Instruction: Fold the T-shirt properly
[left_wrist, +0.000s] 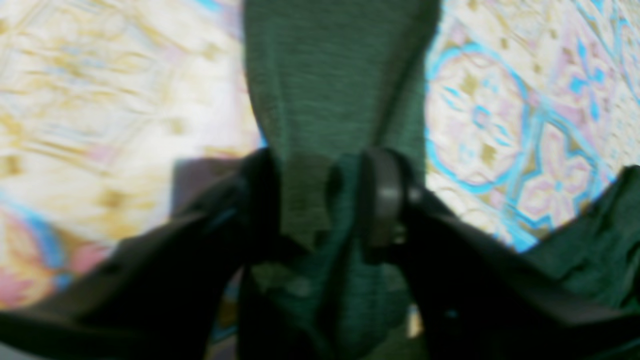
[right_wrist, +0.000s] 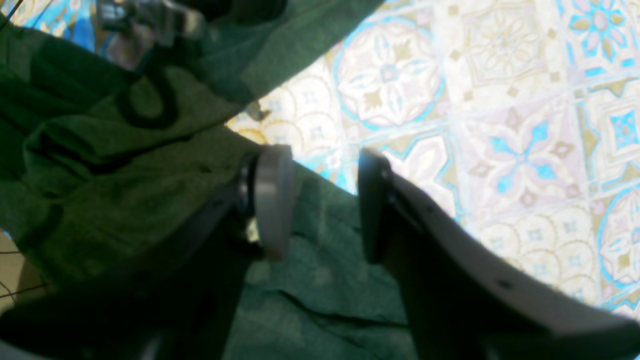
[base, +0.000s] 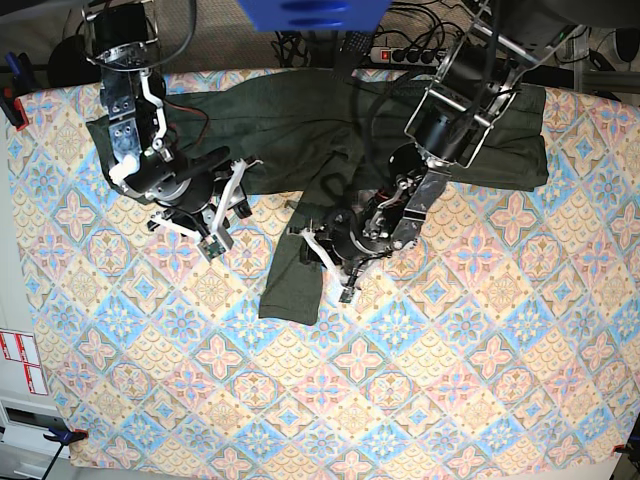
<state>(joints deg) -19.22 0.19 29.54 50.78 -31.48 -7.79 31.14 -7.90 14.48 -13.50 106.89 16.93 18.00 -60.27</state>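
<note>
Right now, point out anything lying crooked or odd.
The T-shirt: one sleeve sticks out toward the near side of the patterned cloth, while the rest lies spread across the far side, rumpled around the middle. Nothing looks spilled.

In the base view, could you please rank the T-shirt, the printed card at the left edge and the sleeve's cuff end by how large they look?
T-shirt
cuff end, printed card: too alike to rank

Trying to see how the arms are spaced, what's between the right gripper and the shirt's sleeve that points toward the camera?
In the base view, a bare strip of patterned tablecloth lies between them.
</note>
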